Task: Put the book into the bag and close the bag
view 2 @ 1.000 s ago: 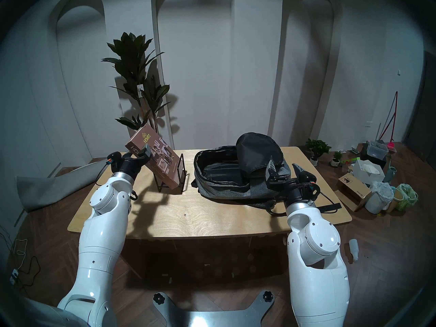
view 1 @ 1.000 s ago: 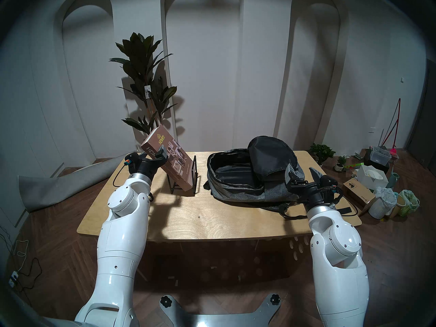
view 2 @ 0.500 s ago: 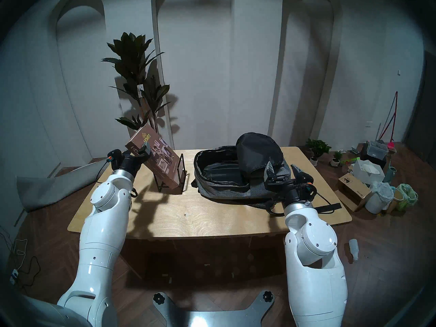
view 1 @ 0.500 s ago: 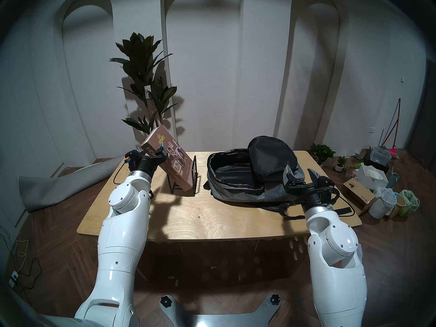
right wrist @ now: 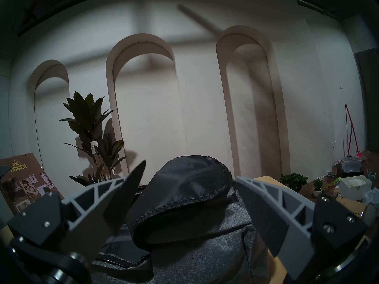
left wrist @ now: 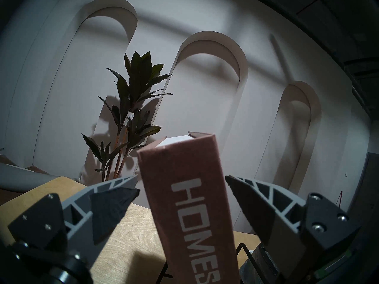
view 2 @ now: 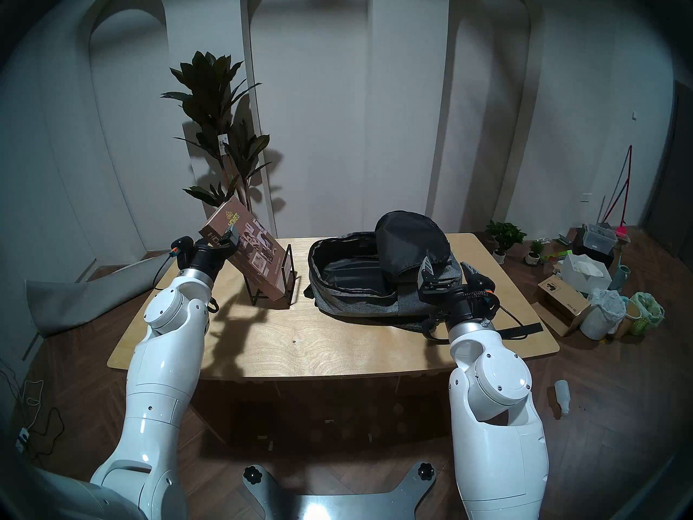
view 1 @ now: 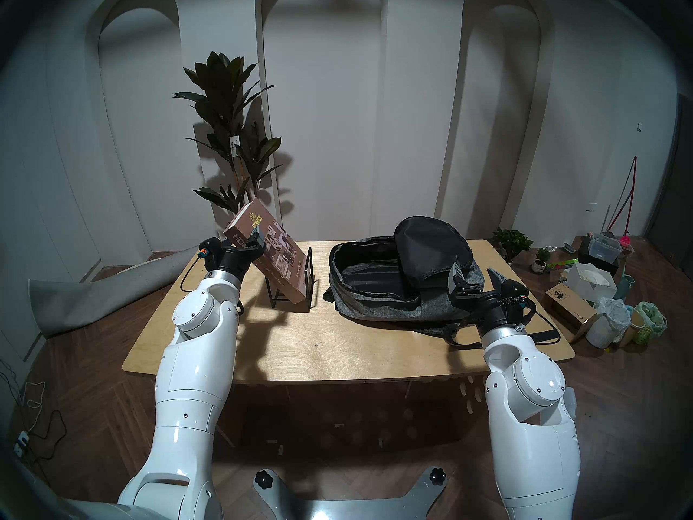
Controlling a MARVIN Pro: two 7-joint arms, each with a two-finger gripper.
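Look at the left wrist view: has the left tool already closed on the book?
No: the left tool straddles the book with gaps visible at both fingertips.

Bag (view 1: 393, 305): grey woven cloth, black lining. Table (view 1: 337, 354): pale smooth wood. Book (left wrist: 184, 175): matt brown cover.

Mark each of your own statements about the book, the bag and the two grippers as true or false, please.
1. The book leans in the black wire stand. True.
2. The left gripper is shut on the book. False: its fingers are on both sides of the spine, with gaps visible.
3. The bag is zipped closed. False: it lies open, with the black-lined flap folded back.
4. The right gripper is open, near the bag's flap. True.
5. The book is already inside the bag. False: it is outside, to the bag's left.
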